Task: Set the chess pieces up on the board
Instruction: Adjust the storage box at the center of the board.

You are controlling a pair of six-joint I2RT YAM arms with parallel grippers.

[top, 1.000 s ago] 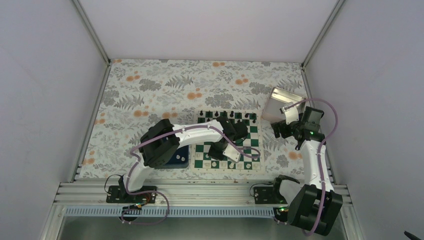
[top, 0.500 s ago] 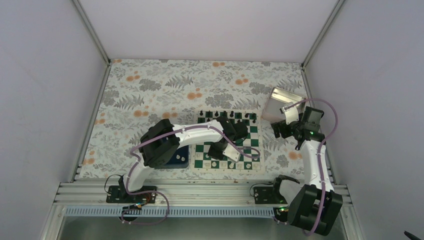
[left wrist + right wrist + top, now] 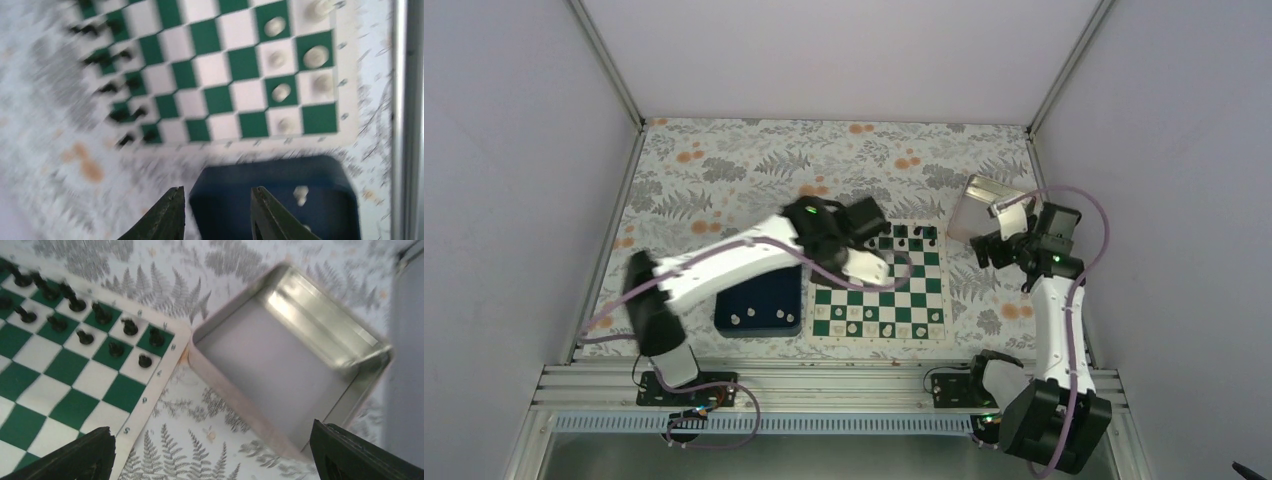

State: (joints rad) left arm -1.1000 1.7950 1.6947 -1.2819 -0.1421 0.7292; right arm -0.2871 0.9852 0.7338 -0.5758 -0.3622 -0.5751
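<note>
**A:** Where is the left hand [image 3: 216,192] now?

**B:** I see it in its own wrist view, at the bottom of the frame. That picture is blurred, but the two fingers [image 3: 169,215] stand a little apart and nothing is between them. Below them lies the dark navy tray [image 3: 280,210], with a few cream pieces [image 3: 300,193] inside it.

**A:** And the board?

**B:** The board [image 3: 879,285] lies in the middle of the overhead frame, on the flowered desk [image 3: 724,170], just to the right of the tray. The white chess pieces [image 3: 869,322] stand in the two rows at its lower edge, but I cannot count them surely. A few more lie in the tray. The black pieces [image 3: 916,237] are at the upper edge, where the left arm [image 3: 744,255] covers a part of the board.

**A:** The right hand?

**B:** My right hand [image 3: 212,440] is spread wide and holds nothing. It hangs over the desk at the right of the board. The metal tin [image 3: 280,360] is near it and fills the upper right of its wrist view.
</note>
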